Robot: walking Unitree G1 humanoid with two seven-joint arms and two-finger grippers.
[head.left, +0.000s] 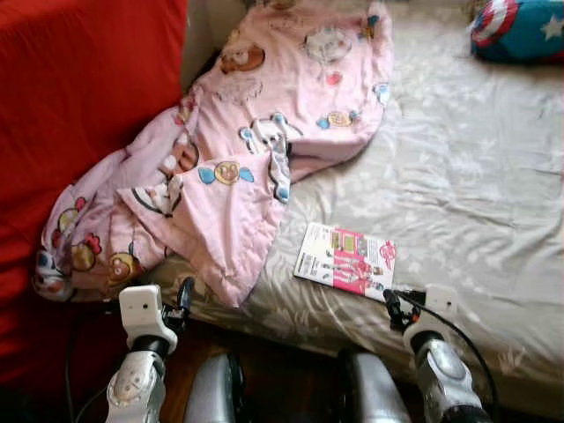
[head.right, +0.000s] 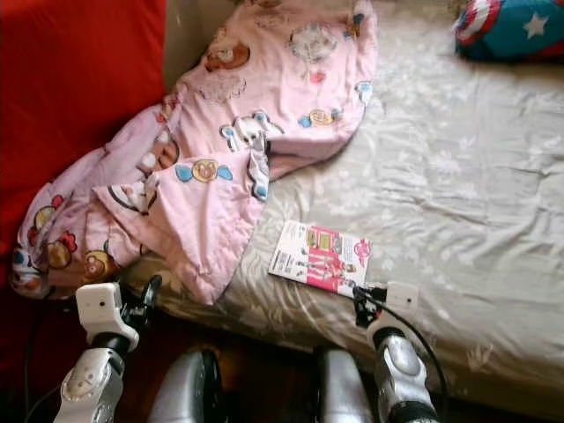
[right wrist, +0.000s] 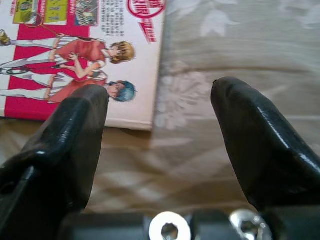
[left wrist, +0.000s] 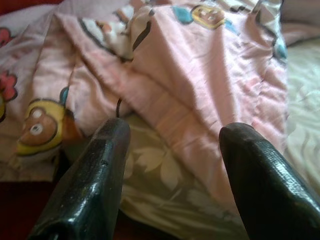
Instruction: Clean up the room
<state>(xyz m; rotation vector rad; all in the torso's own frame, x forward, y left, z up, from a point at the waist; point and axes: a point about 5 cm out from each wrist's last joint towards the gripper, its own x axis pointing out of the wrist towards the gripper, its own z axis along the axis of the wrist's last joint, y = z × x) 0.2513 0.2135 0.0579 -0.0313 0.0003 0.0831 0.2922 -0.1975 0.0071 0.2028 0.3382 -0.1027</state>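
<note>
A crumpled pink cartoon-print blanket [head.left: 238, 150] lies across the bed's left side and spills over its near edge. A pink and white comic book [head.left: 345, 257] lies flat on the grey flowered sheet [head.left: 458, 194] near the bed's front edge. My left gripper [left wrist: 172, 132] is open, just short of the blanket's hanging corner [left wrist: 200, 100]. Over the sheet, my right gripper [right wrist: 160, 95] stands open, beside the near right corner of the comic book [right wrist: 85, 55]. Neither holds anything.
A red upholstered wall or headboard [head.left: 79, 115] bounds the left side. A blue star-and-shield cushion [head.left: 520, 28] sits at the bed's far right corner. Dark wooden floor [head.left: 282, 370] lies between me and the bed.
</note>
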